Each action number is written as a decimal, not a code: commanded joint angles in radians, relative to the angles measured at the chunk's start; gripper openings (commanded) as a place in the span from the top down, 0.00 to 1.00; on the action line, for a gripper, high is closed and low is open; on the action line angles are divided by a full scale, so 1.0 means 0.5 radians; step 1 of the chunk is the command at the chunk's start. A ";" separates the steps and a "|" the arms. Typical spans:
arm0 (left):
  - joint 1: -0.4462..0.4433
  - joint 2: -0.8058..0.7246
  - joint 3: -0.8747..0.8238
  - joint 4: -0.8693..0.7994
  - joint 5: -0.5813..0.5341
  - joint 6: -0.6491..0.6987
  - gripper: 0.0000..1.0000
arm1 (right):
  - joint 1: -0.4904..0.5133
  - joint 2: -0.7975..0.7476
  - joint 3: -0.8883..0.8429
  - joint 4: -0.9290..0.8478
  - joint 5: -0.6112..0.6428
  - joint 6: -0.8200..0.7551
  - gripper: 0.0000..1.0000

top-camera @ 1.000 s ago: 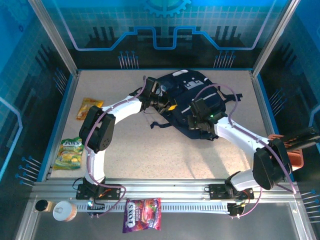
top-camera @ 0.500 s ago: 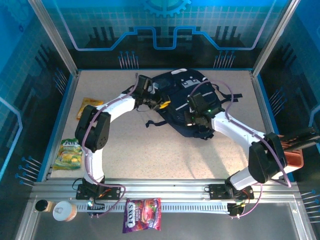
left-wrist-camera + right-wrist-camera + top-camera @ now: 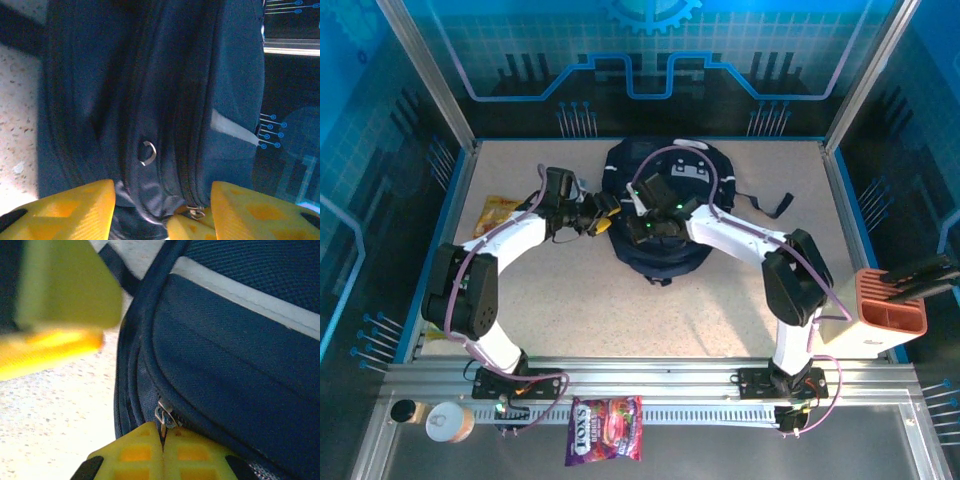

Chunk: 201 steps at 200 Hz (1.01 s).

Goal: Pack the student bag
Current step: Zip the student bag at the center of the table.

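The student bag [image 3: 670, 255] lies at the far middle of the table [image 3: 620, 320], with its grey-white patch [image 3: 692, 170] toward the far side and a black strap [image 3: 775, 207] trailing off to the right. Both arms reach in over its left part. The right jaws are clenched on a small metal zipper pull [image 3: 163, 416] at the bag's seam. The left jaws are just beside them, released and spread apart, with the bag's zippered edge between them and nothing grasped. A small metal ring [image 3: 147, 153] sits on the fabric ahead of them. An orange snack packet [image 3: 492, 212] lies at the far left of the table, well apart from the bag. A purple sweets packet [image 3: 605, 430] rests on the near rail [image 3: 720, 412].
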 commanded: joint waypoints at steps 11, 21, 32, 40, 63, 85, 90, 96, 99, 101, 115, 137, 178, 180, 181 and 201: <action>0.020 -0.045 -0.055 0.102 0.025 -0.068 0.46 | 0.053 0.095 0.169 0.065 -0.226 0.010 1.00; 0.020 -0.021 -0.037 0.108 0.030 -0.081 0.47 | 0.059 0.099 0.172 0.064 -0.236 0.012 1.00; 0.017 0.007 -0.015 0.122 0.039 -0.087 0.49 | 0.059 0.095 0.159 0.063 -0.239 0.014 1.00; 0.017 0.027 0.010 0.122 0.042 -0.093 0.51 | 0.059 0.087 0.148 0.063 -0.240 0.013 1.00; 0.014 0.075 0.065 0.134 0.042 -0.098 0.61 | 0.059 0.075 0.117 0.063 -0.250 0.022 1.00; 0.011 0.110 0.098 0.117 0.017 -0.098 0.68 | 0.059 0.070 0.098 0.071 -0.251 0.035 1.00; 0.011 0.113 0.102 0.115 0.010 -0.098 0.69 | 0.059 0.069 0.096 0.071 -0.250 0.038 1.00; 0.011 0.115 0.105 0.111 0.004 -0.095 0.69 | 0.061 0.068 0.094 0.071 -0.251 0.041 1.00; 0.011 0.118 0.107 0.109 0.002 -0.094 0.70 | 0.060 0.067 0.094 0.071 -0.253 0.041 1.00; 0.011 0.118 0.109 0.108 0.001 -0.092 0.70 | 0.060 0.068 0.091 0.071 -0.254 0.041 1.00; 0.011 0.134 0.132 0.093 -0.009 -0.078 0.73 | 0.059 0.066 0.085 0.071 -0.252 0.044 1.00; 0.011 0.162 0.169 0.063 -0.031 -0.058 0.84 | 0.058 0.052 0.068 0.048 -0.216 0.057 1.00; 0.017 0.178 0.232 -0.021 -0.128 0.020 1.00 | 0.032 -0.138 -0.163 -0.008 0.040 0.121 0.98; 0.019 0.180 0.237 -0.024 -0.132 0.026 1.00 | 0.030 -0.155 -0.180 -0.011 0.055 0.127 0.98; 0.020 0.180 0.239 -0.026 -0.134 0.029 1.00 | 0.028 -0.161 -0.187 -0.014 0.060 0.127 0.98; 0.023 0.202 0.274 -0.067 -0.142 0.066 1.00 | -0.012 -0.310 -0.379 -0.055 0.171 0.165 0.98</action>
